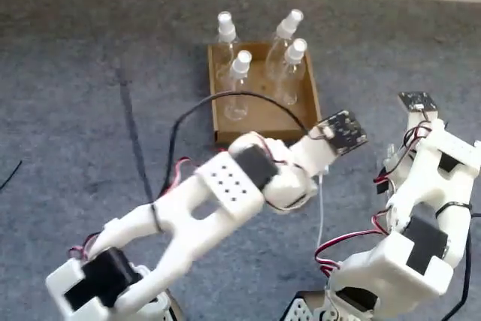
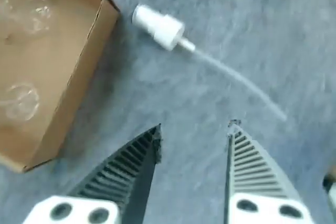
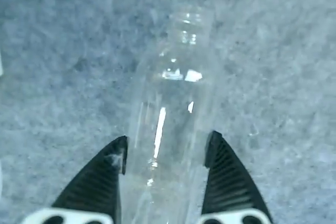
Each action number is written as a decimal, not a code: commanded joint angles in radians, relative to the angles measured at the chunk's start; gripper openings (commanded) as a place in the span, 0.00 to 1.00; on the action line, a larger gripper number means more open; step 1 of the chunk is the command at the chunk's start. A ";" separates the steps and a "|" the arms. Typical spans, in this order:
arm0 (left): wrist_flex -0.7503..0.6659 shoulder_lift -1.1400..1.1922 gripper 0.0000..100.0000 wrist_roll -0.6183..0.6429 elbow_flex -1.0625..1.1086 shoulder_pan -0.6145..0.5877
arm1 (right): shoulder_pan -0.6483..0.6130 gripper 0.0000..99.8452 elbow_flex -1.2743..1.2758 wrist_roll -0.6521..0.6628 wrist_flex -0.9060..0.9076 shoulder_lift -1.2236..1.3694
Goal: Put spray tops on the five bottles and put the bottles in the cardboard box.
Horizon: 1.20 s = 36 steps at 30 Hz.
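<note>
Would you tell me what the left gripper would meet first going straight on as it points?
Probably the thin tube of the loose spray top, lying ahead of the open left gripper on the carpet beside the cardboard box; depth is unclear.

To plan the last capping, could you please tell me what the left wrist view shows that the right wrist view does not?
Only the left wrist view: a white spray top, long tube attached, lying beside the brown cardboard box, ahead of the open left claw. Only the right wrist view: a clear uncapped plastic bottle gripped by the right claw. Both: the grey carpet underneath.
</note>
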 commanded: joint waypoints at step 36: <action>-0.098 0.940 0.22 0.427 -0.837 -0.097 | 0.033 0.01 -0.047 0.009 -0.018 -0.008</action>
